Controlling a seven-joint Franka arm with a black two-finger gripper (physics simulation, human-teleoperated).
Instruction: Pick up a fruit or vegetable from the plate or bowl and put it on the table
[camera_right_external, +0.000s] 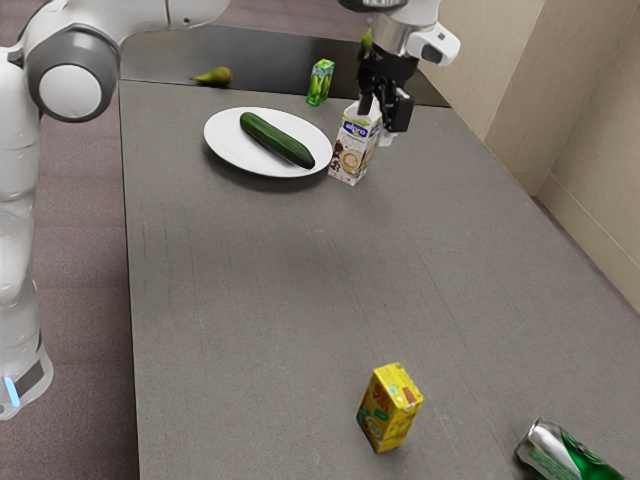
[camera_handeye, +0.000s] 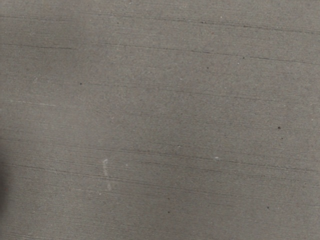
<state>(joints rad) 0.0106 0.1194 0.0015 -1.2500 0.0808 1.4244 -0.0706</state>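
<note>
While the pincer (camera_right_external: 382, 117) hangs spread apart, reaching seems underway; next, shift toward the exterior view's left, above the cucumber (camera_right_external: 277, 140).

Cucumber (camera_right_external: 277, 140): long, dark green, whole, with rounded ends; it lies on its side on the plate (camera_right_external: 232, 142), to the exterior view's left of the hand (camera_right_external: 377, 122) and apart from it. One end lies near the rim on the side nearer the hand, the other toward the side farther from it. Plate: white, round, shallow, resting upright on the table (camera_right_external: 250, 300), likewise to the exterior view's left of the hand. Table: grey, with fine, nearly parallel streaks and small pale marks, extending beneath the hand in the wrist view.
</note>
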